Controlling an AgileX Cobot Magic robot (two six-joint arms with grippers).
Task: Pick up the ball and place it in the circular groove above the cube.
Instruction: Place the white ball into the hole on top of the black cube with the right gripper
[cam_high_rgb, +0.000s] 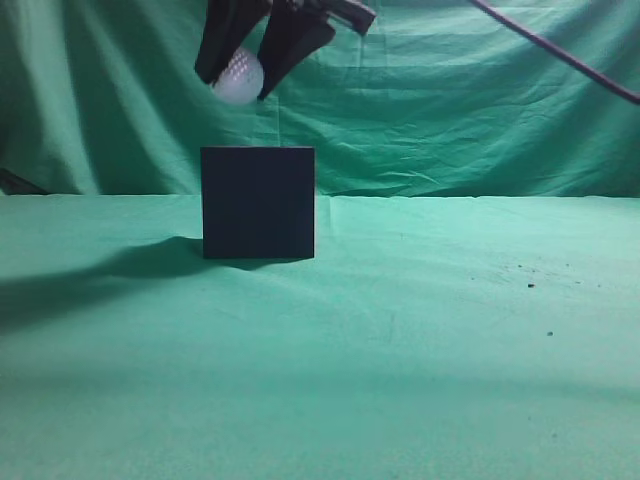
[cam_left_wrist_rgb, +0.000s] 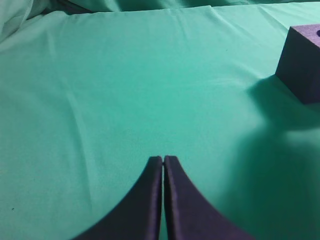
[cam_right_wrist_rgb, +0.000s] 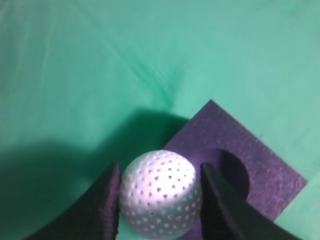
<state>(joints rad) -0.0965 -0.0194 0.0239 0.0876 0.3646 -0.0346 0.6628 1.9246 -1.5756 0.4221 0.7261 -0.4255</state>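
Observation:
The black cube (cam_high_rgb: 258, 202) stands on the green cloth left of centre. My right gripper (cam_high_rgb: 240, 80) reaches across from the upper right and is shut on the white dimpled ball (cam_high_rgb: 238, 78), held above the cube's upper left edge. In the right wrist view the ball (cam_right_wrist_rgb: 160, 194) sits between the two jaws (cam_right_wrist_rgb: 159, 195), above the cube's top face (cam_right_wrist_rgb: 250, 150), with the circular groove (cam_right_wrist_rgb: 232, 172) just to its right. My left gripper (cam_left_wrist_rgb: 163, 161) is shut and empty above bare cloth; the cube (cam_left_wrist_rgb: 302, 62) shows at the far right of the left wrist view.
Green cloth (cam_high_rgb: 420, 340) covers the table and hangs as a backdrop. A dark cable (cam_high_rgb: 560, 52) crosses the upper right. A few dark specks (cam_high_rgb: 530, 285) lie on the cloth at the right.

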